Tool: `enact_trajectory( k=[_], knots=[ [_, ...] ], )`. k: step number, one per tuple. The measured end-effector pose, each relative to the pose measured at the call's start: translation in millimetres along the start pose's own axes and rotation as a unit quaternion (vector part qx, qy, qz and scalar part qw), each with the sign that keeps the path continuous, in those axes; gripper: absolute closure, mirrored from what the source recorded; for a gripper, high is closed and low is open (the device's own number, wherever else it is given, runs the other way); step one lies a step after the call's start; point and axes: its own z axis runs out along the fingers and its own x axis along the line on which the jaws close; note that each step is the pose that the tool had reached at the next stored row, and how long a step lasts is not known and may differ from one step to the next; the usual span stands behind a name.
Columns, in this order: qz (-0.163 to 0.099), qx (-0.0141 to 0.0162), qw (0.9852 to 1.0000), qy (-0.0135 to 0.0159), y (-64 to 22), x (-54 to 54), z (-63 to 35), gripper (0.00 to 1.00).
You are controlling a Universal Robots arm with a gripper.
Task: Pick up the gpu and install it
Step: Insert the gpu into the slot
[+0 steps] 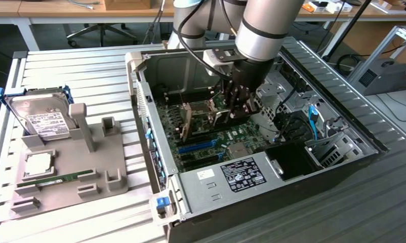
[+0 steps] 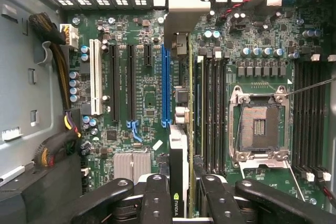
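Black pincer [image 2: 181, 195] pinches the gpu [image 2: 177, 153] edge-on, just beside the blue slot [image 2: 166, 85] inside the open case [image 1: 189, 66]; exterior view: hard drive [image 1: 44, 121] at the case's nine o'clock.

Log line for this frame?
phase: install | gripper: shut on gpu | gpu: inside case, edge-on above motherboard, beside blue slot | seated: cannot tell

The silver arm [image 1: 260, 30] reaches steeply down, wrist near vertical; the black claw [image 1: 238, 112] points downward, its fingers [image 2: 157, 198] clamped on the gpu [image 2: 177, 145] held edge-on between them.
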Motion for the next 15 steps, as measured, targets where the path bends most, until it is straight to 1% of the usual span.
enact_trajectory(
  k=[3, 15],
  knots=[
    [0.000, 0.0001, 1.0000, -0.0001, 2.0, 0.1, 0.3, 0.73],
    [0.000, 0.0004, 1.0000, -0.0001, 23.9, 1.3, 0.8, 0.73]
  ],
)
